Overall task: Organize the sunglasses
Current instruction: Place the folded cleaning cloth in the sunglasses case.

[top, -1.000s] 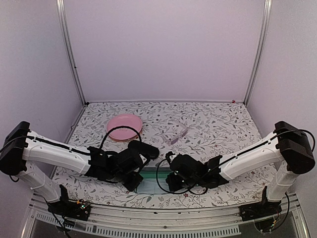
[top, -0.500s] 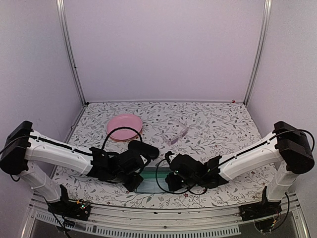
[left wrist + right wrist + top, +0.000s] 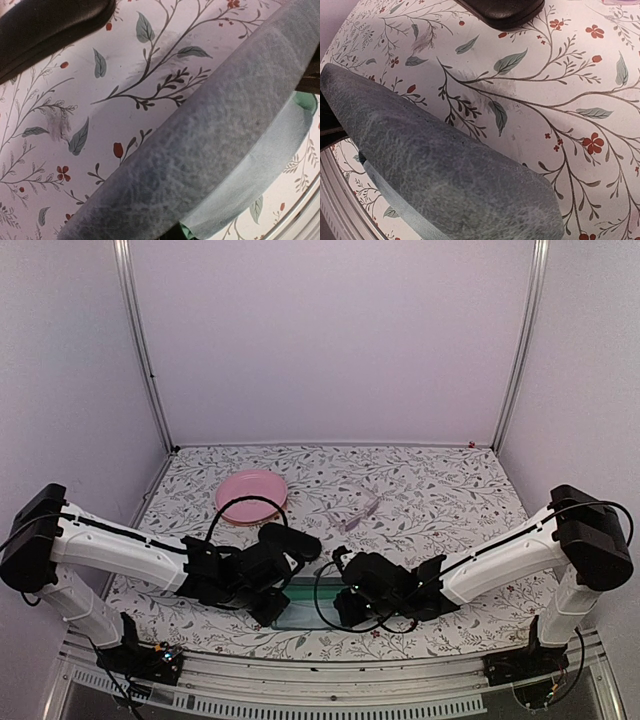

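Observation:
A pair of sunglasses with a pale translucent pinkish frame lies on the flowered cloth at mid table, away from both arms. A grey-blue rectangular case sits near the front edge, and it fills the left wrist view and the right wrist view. My left gripper is at its left end and my right gripper at its right end. Both are shut and right against the case. Their fingertips are hidden in both wrist views. A strip of green lining shows at the case's edge.
A black oval case lies just behind the grey-blue case, also seen in the left wrist view and right wrist view. A pink plate sits at the back left. The metal table rail runs just in front of the arms.

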Robot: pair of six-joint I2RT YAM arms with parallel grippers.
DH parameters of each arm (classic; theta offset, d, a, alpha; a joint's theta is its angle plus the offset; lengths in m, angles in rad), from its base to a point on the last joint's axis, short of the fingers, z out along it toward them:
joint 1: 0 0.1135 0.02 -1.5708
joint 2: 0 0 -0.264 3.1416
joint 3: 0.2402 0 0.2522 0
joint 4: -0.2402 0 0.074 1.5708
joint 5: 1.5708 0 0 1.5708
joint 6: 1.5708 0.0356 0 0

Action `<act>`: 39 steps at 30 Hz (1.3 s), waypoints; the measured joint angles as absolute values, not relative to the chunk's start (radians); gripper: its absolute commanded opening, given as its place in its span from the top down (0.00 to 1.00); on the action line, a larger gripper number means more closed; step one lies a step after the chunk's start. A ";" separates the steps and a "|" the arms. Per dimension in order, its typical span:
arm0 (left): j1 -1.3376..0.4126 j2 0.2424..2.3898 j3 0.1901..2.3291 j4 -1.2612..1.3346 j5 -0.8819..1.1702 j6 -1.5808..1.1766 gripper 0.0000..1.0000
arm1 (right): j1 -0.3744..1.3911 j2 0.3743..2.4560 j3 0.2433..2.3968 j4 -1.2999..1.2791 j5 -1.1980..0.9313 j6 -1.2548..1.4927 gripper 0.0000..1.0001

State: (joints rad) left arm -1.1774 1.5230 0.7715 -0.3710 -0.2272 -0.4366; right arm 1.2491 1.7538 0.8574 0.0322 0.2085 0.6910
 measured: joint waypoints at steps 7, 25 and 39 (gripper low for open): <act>-1.177 1.523 0.772 -0.369 -0.228 -0.437 1.00 | 1.249 1.754 0.857 0.031 0.215 0.691 0.99; -1.177 1.526 0.778 -0.366 -0.245 -0.437 0.93 | 1.250 1.754 0.857 0.015 0.234 0.690 0.89; -1.180 1.528 0.778 -0.380 -0.253 -0.440 0.74 | 1.263 1.754 0.857 -0.003 0.253 0.691 0.86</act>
